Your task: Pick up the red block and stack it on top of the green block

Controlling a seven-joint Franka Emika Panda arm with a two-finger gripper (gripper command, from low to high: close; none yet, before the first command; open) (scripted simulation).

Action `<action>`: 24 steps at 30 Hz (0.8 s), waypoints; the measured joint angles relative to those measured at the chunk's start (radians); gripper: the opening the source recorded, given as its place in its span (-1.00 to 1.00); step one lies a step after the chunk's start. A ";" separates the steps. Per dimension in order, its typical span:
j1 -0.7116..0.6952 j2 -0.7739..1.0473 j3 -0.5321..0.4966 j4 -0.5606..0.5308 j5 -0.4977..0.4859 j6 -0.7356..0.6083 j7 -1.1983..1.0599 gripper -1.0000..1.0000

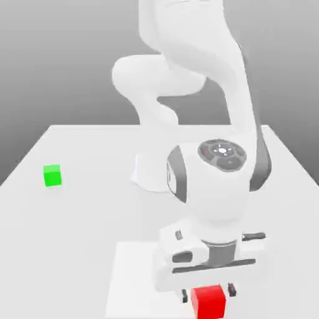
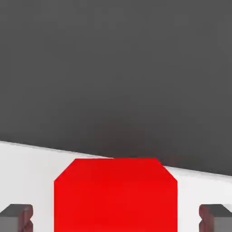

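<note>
- Red block (image 1: 209, 302): a small, plain, matte cube in bright red, sitting on the white table (image 1: 75, 249) at the near edge of the exterior view.
- In the hand view the red block (image 2: 115, 195) lies between two dark fingertips (image 2: 16, 216), with a clear gap on each side.
- Gripper (image 1: 207, 293) is lowered around the block, spread wide and not touching it.
- Green block (image 1: 52, 176), a matching plain cube, rests well apart on the far side, toward the exterior view's left.
</note>
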 joint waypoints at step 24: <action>-0.616 -0.460 -0.363 -0.251 -0.200 -0.178 0.148 -1.00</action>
